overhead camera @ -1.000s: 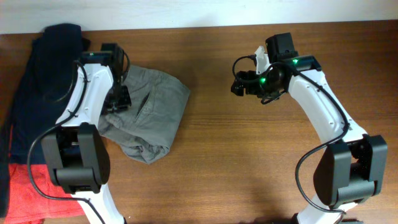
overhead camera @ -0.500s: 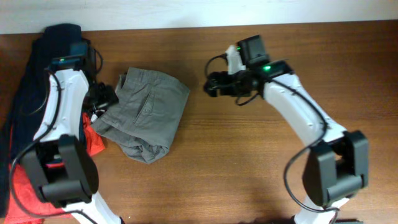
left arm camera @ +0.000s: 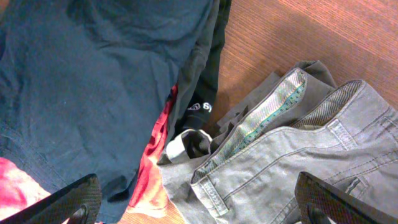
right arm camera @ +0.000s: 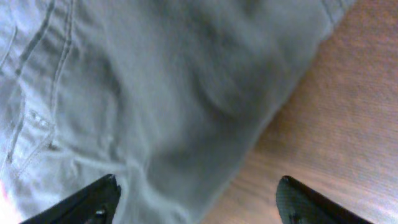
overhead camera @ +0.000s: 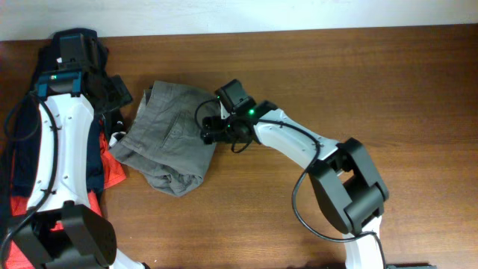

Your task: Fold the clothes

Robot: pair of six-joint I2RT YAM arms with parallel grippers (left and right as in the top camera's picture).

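The grey-khaki shorts (overhead camera: 173, 138) lie crumpled on the wooden table left of centre. In the left wrist view (left arm camera: 292, 162) their waistband with a patterned lining and stitched seams shows. My left gripper (overhead camera: 118, 96) is open, off the shorts' upper left edge, over the dark navy garment. Its fingertips (left arm camera: 198, 208) straddle the waistband corner and the orange-red cloth. My right gripper (overhead camera: 209, 128) is open at the shorts' right edge. In the right wrist view its fingers (right arm camera: 198, 202) span the grey cloth edge (right arm camera: 161, 93) and bare wood.
A dark navy garment (overhead camera: 33, 97) lies along the table's left side, with an orange-red garment (overhead camera: 37, 217) under and below it; both show in the left wrist view (left arm camera: 93, 81) (left arm camera: 152, 174). Bare wood (overhead camera: 358, 90) fills the right half of the table.
My right arm has swung left across the table to the shorts' right edge. My left gripper has pulled back off the shorts, up and left over the navy garment.
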